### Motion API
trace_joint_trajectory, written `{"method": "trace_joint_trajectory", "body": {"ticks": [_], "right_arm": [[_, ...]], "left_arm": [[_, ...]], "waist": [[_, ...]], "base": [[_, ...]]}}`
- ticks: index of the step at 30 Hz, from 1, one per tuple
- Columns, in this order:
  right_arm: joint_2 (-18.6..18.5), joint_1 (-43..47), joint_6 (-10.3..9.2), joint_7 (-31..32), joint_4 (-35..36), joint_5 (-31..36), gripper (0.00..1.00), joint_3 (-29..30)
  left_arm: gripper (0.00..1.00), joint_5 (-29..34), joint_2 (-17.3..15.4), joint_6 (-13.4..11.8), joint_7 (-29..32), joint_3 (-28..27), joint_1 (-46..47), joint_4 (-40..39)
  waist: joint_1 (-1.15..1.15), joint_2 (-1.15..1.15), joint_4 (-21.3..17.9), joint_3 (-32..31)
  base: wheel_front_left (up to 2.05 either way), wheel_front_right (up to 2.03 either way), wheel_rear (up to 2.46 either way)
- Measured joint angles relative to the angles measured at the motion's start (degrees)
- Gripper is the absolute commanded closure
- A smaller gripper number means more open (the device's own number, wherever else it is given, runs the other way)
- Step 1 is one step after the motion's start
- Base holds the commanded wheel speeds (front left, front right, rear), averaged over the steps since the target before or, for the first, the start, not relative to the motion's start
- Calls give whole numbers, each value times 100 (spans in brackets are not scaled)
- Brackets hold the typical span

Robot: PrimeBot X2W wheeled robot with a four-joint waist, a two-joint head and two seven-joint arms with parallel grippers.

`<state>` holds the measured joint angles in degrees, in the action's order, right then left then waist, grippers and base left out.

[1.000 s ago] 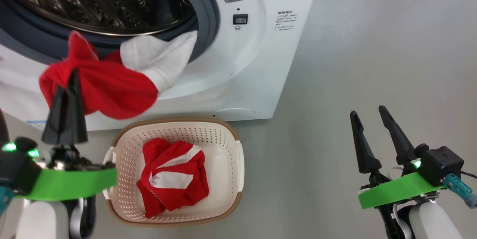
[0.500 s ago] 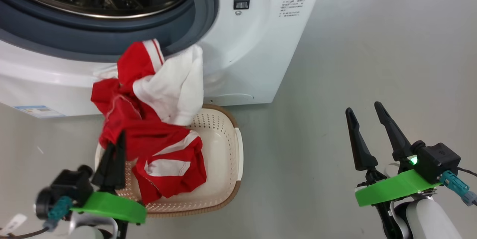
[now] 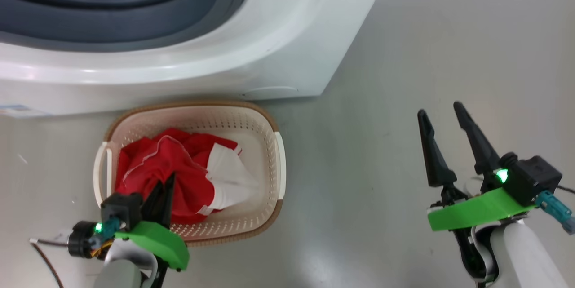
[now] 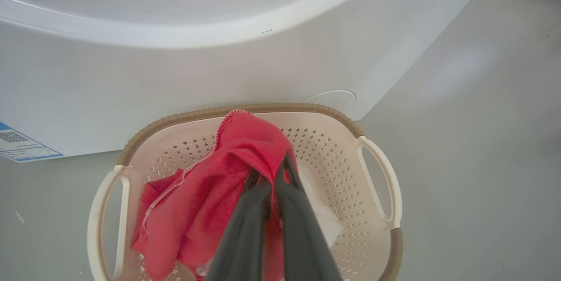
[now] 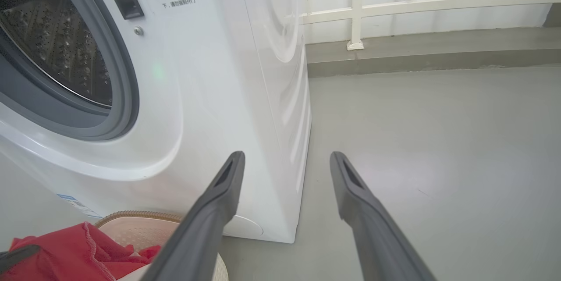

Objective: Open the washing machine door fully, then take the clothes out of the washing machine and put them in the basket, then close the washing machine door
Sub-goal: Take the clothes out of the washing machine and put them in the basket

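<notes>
— Since the washing machine point(image 3: 251, 45) shows its grey gasket point(image 3: 134, 14) bare at 11 o'clock of the head view, I log the door as opened. Clothes?

— Clothes point(image 3: 148, 166), red with a white panel, lie heaped in the basket point(image 3: 279, 162). It sits on the floor point(image 3: 404, 54) at 7 o'clock, just beside the machine's foot.

— Left claw?

— Left claw point(image 3: 166, 181) is down in the basket at its 6 o'clock edge, fingers pinched together on a fold of the red cloth. The left wrist view shows fabric draped over the tips. Release not yet made.

— Right claw?

— Right claw point(image 3: 440, 109) at 4 o'clock, fingers spread, holding nothing, well apart from the basket.

— Drum empty?

— Probably. The slice of drum point(image 5: 57, 53) in the right wrist view shows no red, but its lower part is cut off, so I cannot confirm.

— Remaining, then?

— Let go of the cloth, check the drum, close the door. Roughly two thirds along, by my estimate.
</notes>
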<state>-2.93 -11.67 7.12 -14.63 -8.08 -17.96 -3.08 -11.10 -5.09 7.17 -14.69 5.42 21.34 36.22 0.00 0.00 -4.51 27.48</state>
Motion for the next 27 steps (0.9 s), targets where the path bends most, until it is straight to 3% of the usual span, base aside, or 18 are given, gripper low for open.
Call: {"method": "trace_joint_trajectory", "body": {"ticks": [13, 27], "right_arm": [[-3, -461, 0, -1, 146, -1, 0, -102], [-5, -794, 0, -1, 222, -1, 0, -172]], "left_arm": [[100, -438, -231, 0, -1, 802, 1106, 1357], [100, -1120, -498, 0, -1, 1515, 2040, 2171]], "waist": [[0, 0, -105, 850], [0, 0, -199, 1525]], "base": [[0, 0, 0], [0, 0, 0]]}}
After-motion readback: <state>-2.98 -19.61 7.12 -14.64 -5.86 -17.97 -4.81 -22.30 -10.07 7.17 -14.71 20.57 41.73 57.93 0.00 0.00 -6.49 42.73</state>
